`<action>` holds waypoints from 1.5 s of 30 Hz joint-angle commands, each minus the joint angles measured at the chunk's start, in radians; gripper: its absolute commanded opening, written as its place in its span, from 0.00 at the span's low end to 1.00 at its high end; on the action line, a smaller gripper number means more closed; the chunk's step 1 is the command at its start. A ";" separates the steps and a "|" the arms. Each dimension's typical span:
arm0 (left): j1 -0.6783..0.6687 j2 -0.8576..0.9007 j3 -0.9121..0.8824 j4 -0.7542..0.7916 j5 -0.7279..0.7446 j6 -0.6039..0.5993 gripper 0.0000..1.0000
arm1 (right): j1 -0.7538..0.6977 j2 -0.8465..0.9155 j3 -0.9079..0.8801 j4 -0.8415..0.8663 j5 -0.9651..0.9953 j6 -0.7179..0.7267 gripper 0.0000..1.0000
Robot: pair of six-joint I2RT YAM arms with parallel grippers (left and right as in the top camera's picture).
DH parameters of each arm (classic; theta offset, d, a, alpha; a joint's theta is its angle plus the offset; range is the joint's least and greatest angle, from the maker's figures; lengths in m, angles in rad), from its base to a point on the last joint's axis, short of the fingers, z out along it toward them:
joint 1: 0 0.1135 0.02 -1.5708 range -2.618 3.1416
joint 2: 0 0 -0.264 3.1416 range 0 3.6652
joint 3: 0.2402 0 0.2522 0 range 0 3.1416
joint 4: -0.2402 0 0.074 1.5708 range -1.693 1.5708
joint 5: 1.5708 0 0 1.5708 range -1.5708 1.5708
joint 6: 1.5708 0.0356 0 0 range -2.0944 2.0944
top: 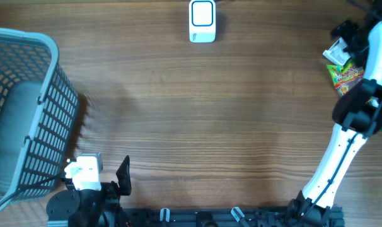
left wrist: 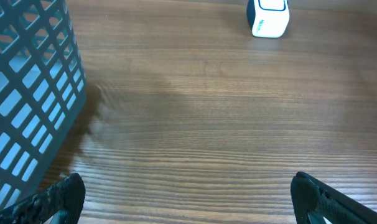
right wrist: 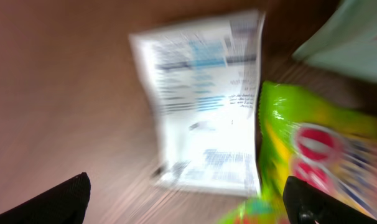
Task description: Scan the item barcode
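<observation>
Claws both spread wide, empty. L claw (left wrist: 188,208) low by basket (top: 27,107) at table (top: 210,113) left; scanner (top: 202,21) top centre; R claw (right wrist: 188,205) over white pkt (right wrist: 201,106), near green pkt (right wrist: 313,155), far right

Blur smears the whole right wrist view: the print on the white packet (right wrist: 201,106) is unreadable, and the green packet (right wrist: 313,155) runs off the right and bottom edges. A pale thing (right wrist: 353,37) in the far right corner is cut off and cannot be identified. From overhead, the right arm (top: 380,50) hides part of both packets, and the left edge cuts the basket (top: 21,33). The left wrist view crops the scanner's (left wrist: 268,18) top.
</observation>
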State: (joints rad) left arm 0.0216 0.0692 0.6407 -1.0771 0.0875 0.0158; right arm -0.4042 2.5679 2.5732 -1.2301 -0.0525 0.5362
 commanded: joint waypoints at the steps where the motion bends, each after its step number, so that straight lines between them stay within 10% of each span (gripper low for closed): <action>1: 0.003 -0.001 -0.003 0.003 0.013 -0.013 1.00 | 0.000 -0.317 0.020 -0.056 -0.019 -0.062 1.00; 9: 0.003 -0.001 -0.003 0.003 0.013 -0.013 1.00 | 0.052 -0.865 0.018 -0.378 -0.175 -0.222 1.00; 28: 0.003 -0.001 -0.003 0.003 0.012 -0.013 1.00 | 0.062 -1.497 -0.024 -0.265 -0.156 -0.399 1.00; 45: 0.003 -0.001 -0.003 0.003 0.013 -0.013 1.00 | 0.295 -2.416 -1.991 1.091 -0.170 -0.265 1.00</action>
State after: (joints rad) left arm 0.0216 0.0704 0.6403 -1.0771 0.0875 0.0158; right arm -0.1162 0.2581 0.7586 -0.2371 -0.2100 0.1909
